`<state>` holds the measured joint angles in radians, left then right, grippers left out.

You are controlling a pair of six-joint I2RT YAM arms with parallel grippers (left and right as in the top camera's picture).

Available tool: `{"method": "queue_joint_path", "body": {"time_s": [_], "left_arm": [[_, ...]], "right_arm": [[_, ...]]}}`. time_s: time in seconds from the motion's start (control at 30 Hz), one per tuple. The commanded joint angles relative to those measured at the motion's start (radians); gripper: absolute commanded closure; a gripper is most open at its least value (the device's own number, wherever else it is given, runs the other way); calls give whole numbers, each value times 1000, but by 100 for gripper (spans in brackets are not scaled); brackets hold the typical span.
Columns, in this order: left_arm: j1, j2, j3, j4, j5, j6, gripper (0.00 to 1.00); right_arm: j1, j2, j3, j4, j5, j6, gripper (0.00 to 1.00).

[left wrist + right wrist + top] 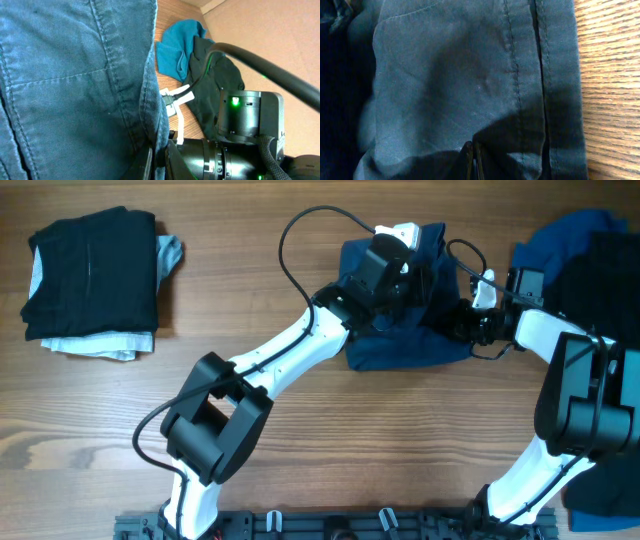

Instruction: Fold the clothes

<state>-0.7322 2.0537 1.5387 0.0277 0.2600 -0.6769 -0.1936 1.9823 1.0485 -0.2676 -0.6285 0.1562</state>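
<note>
Dark blue denim shorts (400,340) lie bunched at the table's upper middle. My left gripper (385,265) sits over their top part, shut on a seamed edge of the shorts (150,100), which runs down between its fingers (159,162). My right gripper (468,320) is at the shorts' right side, its fingers (472,162) closed together with a fold of the denim (470,75) pinched between them. The cloth fills most of the right wrist view and about half of the left one.
A folded stack of black and pale grey-white garments (95,275) lies at the far left. A pile of brighter blue (570,240) and black clothes (610,270) lies at the right edge, also in the left wrist view (180,45).
</note>
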Motion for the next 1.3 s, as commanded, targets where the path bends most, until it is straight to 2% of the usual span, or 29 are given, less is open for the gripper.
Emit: {"method": "queue_joint_path", "body": {"time_s": [0.0, 0.63, 0.77, 0.8, 0.87, 1.0, 1.07, 1.13, 1.2, 1.27], "left_arm": [[-6, 8, 30, 35, 30, -70, 93], [-36, 75, 30, 127, 31, -98, 93], [-49, 88, 30, 127, -12, -98, 92], [-49, 90, 30, 127, -14, -98, 89], [-48, 90, 30, 142, -4, -98, 73], [-48, 90, 30, 248, 107, -98, 41], [-39, 84, 31, 285, 118, -88, 28], [5, 56, 31, 278, 113, -60, 24], [70, 27, 31, 208, 111, -61, 24], [156, 9, 31, 81, 111, -61, 23]], "right_arm": [[9, 56, -28, -20, 37, 3, 96], [9, 56, -28, -17, 37, 4, 96], [9, 56, -28, -18, 55, 4, 96], [9, 56, -28, -20, 56, 4, 96], [9, 56, -28, -21, 55, 5, 96], [9, 56, -28, -23, 55, 4, 96], [8, 53, -26, -13, 55, 4, 96], [-14, 23, 0, -29, 55, 5, 96], [-53, -31, 40, -84, 55, 4, 96], [-109, -132, 103, -189, 55, -28, 91]]}}
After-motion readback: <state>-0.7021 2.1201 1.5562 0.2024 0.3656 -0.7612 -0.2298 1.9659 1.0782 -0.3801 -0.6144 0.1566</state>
